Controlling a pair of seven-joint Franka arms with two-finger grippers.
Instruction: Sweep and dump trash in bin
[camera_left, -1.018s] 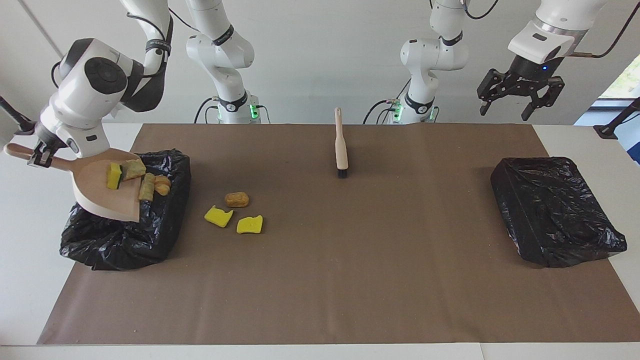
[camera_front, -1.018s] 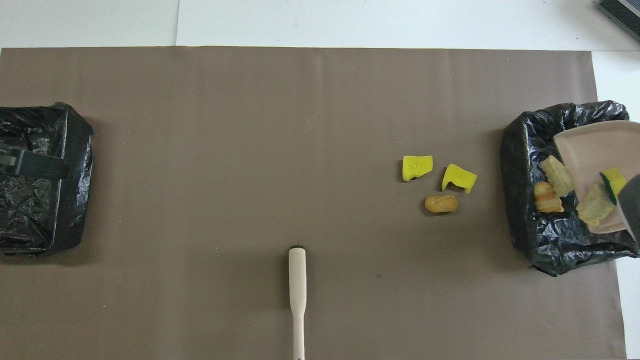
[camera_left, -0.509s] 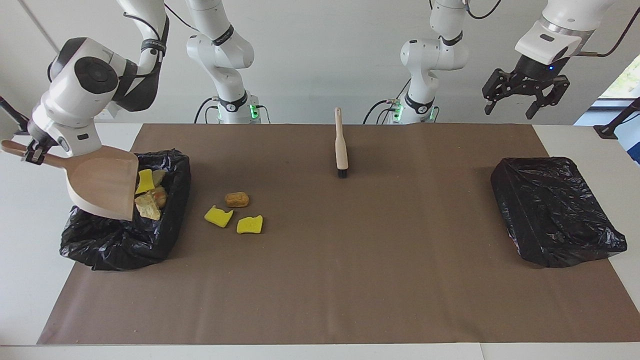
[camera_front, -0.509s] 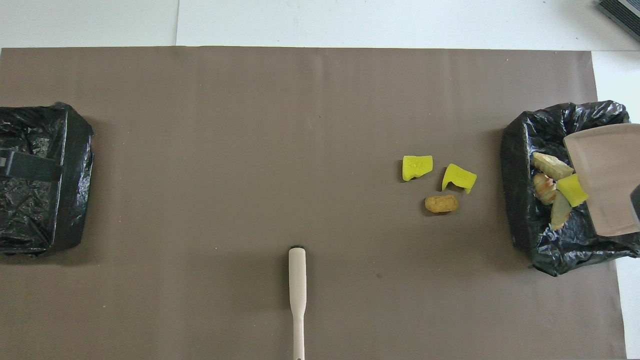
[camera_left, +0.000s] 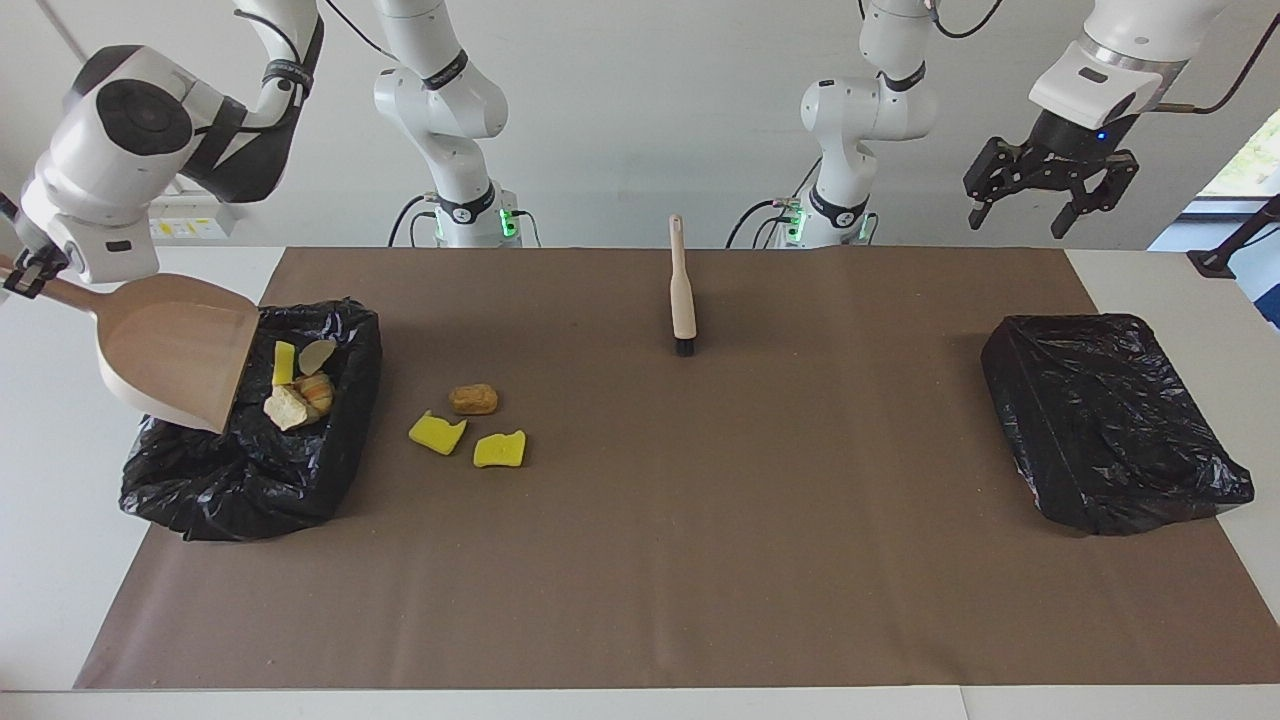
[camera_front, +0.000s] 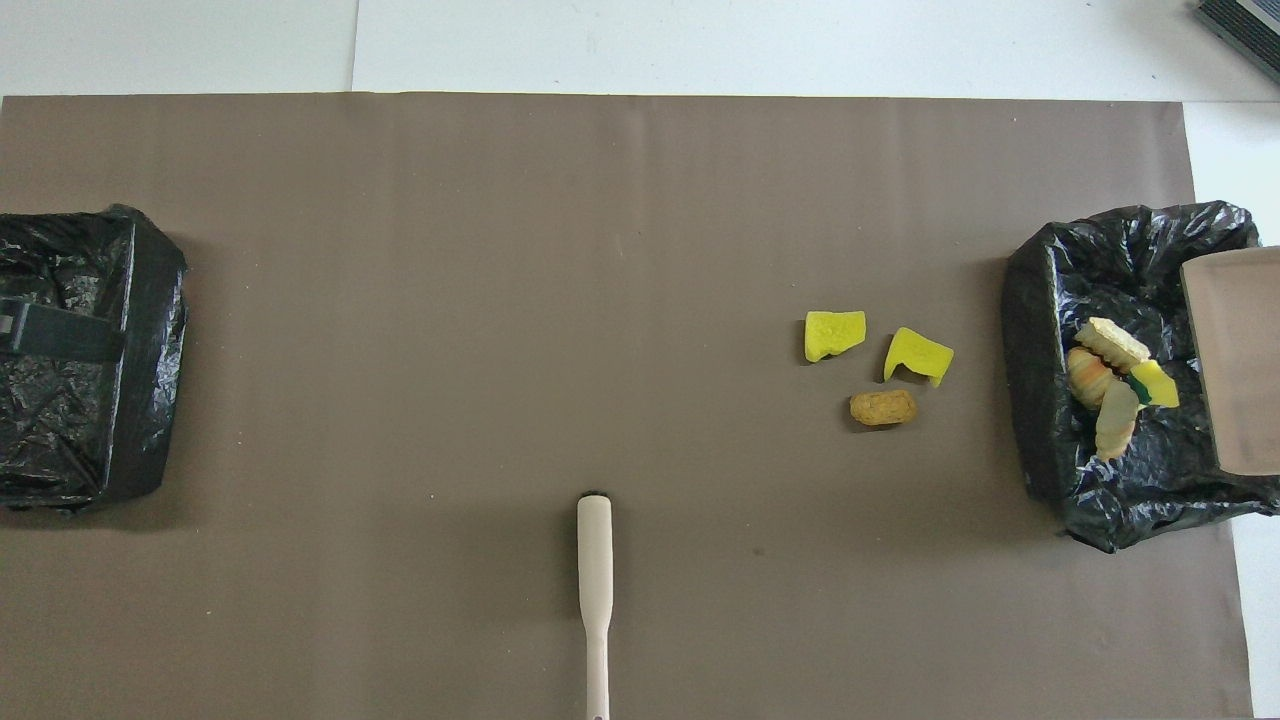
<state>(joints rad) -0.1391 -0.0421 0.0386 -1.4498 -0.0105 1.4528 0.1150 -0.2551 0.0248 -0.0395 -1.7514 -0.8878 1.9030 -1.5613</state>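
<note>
Since a second ago, dustpan emptied: four scraps now inside bin; three scraps on mat at its 3 o'clock. Right gripper clamped on dustpan handle, raised above bin. Left gripper waiting high, fingers apart.
</note>
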